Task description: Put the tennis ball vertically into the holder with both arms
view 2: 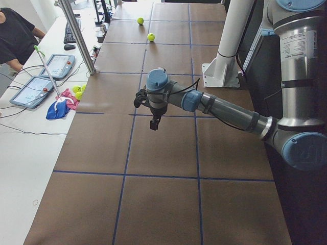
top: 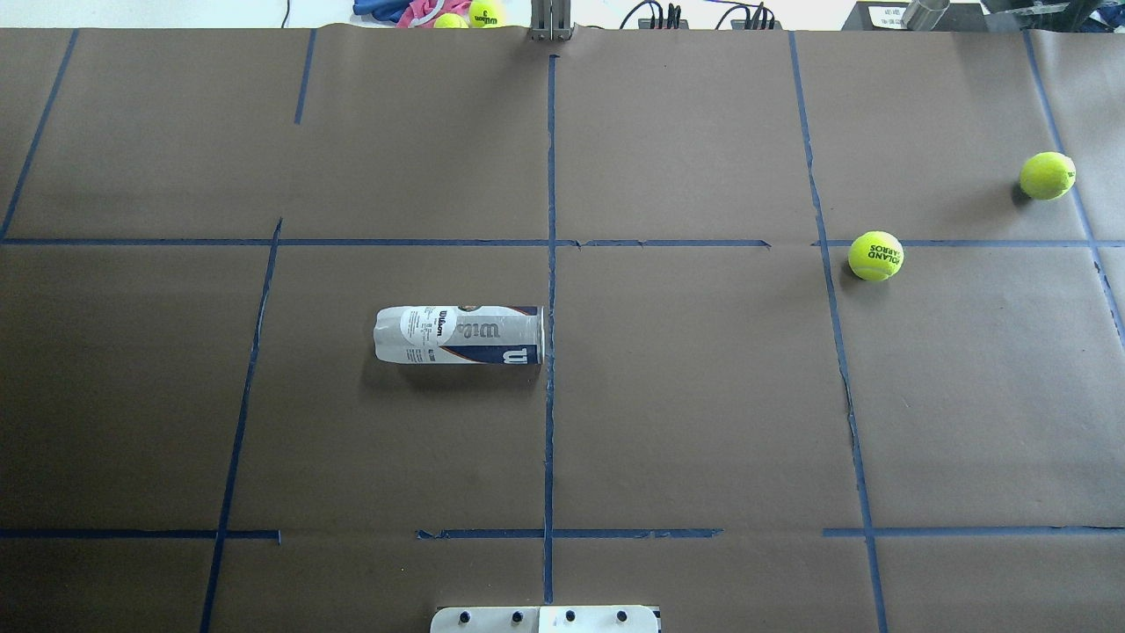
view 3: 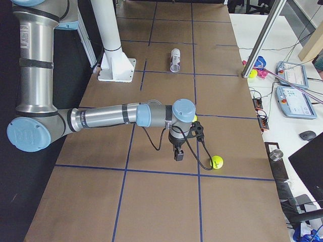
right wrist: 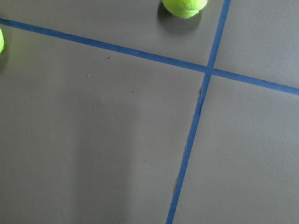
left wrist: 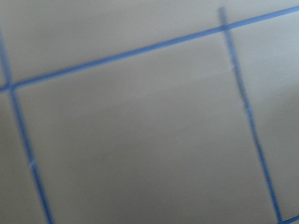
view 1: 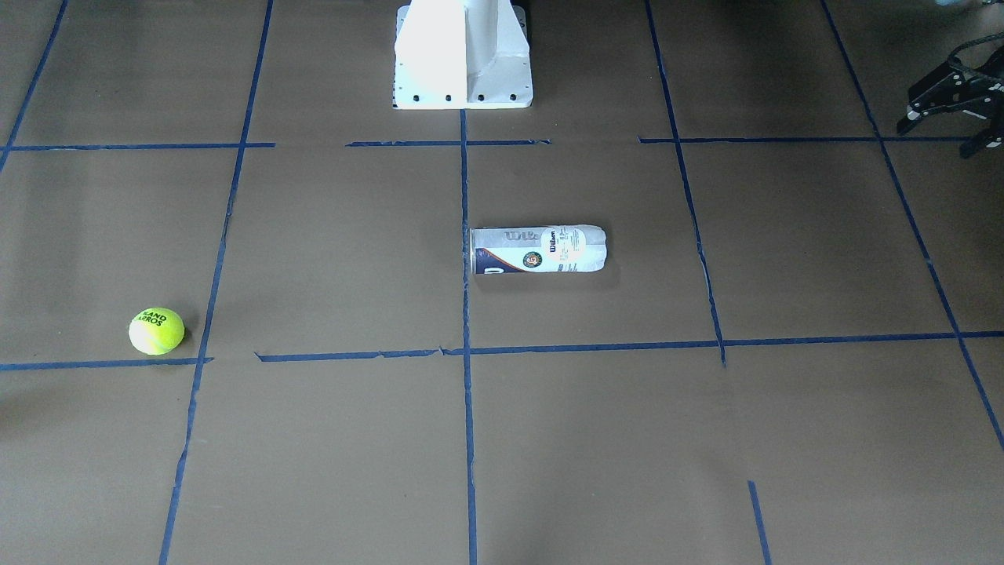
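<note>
The holder point(top: 459, 335), a clear can with a white and navy Wilson label, lies on its side near the table's middle; it also shows in the front view point(view 1: 538, 249) and the right view point(view 3: 175, 59). The tennis ball point(top: 875, 256) with black lettering rests on the table's right part, also seen in the front view point(view 1: 157, 330). My left gripper point(view 1: 941, 135) hangs open and empty far to the can's left, also in the left view point(view 2: 152, 109). My right gripper point(view 3: 177, 151) hangs above the table near the balls; it is open.
A second tennis ball point(top: 1048, 175) lies farther right near the table's end point(view 3: 217, 161). The white pedestal base point(view 1: 463, 59) stands at the robot's side. More balls point(top: 483, 12) and cloth lie beyond the far edge. An operator's table with tablets point(view 2: 38, 87) flanks the far side.
</note>
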Tool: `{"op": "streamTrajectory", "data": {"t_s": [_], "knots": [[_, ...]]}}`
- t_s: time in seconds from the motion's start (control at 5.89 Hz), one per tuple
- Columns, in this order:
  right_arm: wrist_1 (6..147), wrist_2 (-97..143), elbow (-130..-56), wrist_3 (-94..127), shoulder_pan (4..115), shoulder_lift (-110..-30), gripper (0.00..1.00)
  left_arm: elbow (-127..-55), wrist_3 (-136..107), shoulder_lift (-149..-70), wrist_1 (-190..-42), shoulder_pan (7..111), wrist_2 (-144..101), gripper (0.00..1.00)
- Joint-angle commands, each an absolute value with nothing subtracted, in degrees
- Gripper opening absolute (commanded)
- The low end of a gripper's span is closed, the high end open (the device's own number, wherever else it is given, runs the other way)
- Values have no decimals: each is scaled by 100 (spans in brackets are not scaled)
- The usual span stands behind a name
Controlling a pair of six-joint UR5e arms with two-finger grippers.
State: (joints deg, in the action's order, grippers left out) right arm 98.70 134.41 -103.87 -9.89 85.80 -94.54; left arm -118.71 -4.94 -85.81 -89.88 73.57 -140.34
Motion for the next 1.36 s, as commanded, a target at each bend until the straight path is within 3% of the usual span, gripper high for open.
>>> {"op": "streamTrajectory", "data": {"t_s": [0.0, 0.85, 1.19], "knots": [[9870, 13447, -10380, -993, 8578, -9448, 100, -11857, -484, -9864, -9000, 6186, -13531, 100], [9861, 13438, -10318, -1028, 8569, -9439, 100, -11621, -257, -12114, -8126, 2810, -10012, 100], [9870, 13447, -10318, -1020, 8578, -9431, 100, -10516, 297, -13127, -8007, 2575, -9774, 100]]}}
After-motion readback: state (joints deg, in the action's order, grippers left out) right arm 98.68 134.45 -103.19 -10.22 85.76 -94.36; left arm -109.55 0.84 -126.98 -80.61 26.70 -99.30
